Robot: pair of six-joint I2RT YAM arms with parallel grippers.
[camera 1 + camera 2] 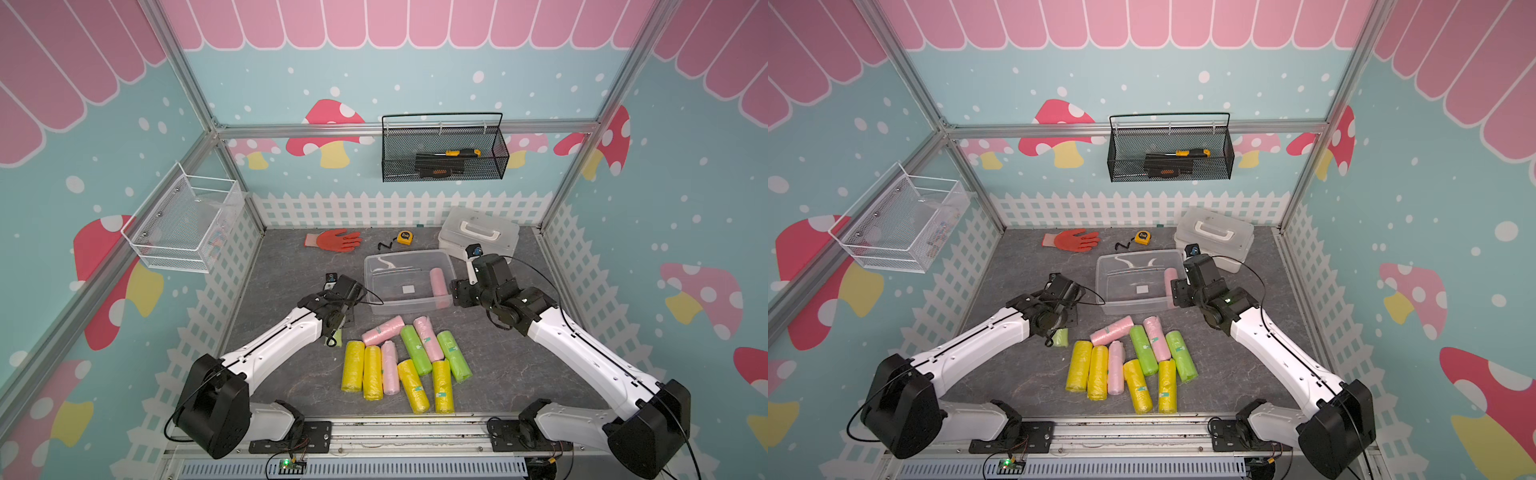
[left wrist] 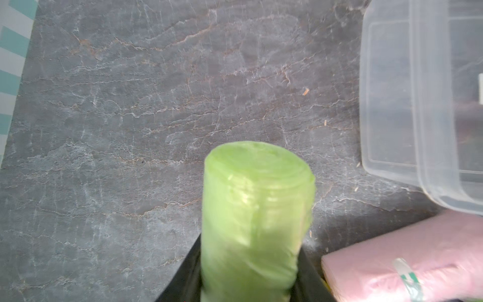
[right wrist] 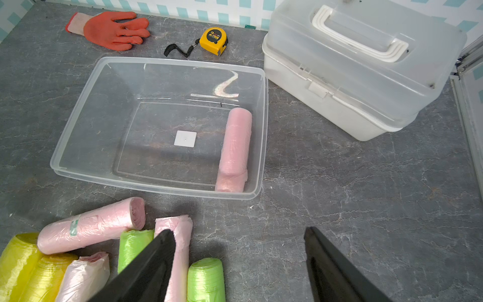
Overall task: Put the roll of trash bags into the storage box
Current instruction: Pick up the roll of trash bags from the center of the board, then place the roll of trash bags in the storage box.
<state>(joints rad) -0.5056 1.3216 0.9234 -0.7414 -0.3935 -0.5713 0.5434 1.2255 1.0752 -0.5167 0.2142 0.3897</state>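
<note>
My left gripper [image 2: 249, 247] is shut on a light green roll of trash bags [image 2: 256, 209]. The roll's end peeks out beneath the wrist in both top views [image 1: 337, 336] [image 1: 1061, 337], left of the pile and in front of the storage box's left end. The clear storage box [image 1: 409, 253] [image 1: 1142, 253] [image 3: 156, 192] [image 2: 418, 104] holds one pink roll [image 1: 439, 286] [image 3: 235, 149] along its right wall. My right gripper [image 3: 238, 231] [image 1: 455, 291] stands open and empty by the box's front right corner.
Several yellow, pink and green rolls [image 1: 399, 361] lie in a pile in front of the box. A white case with a handle [image 1: 478, 232], an orange glove [image 1: 332, 240] and a yellow tape measure [image 1: 404, 237] lie behind it. Wire baskets [image 1: 444, 149] [image 1: 187, 224] hang on the walls.
</note>
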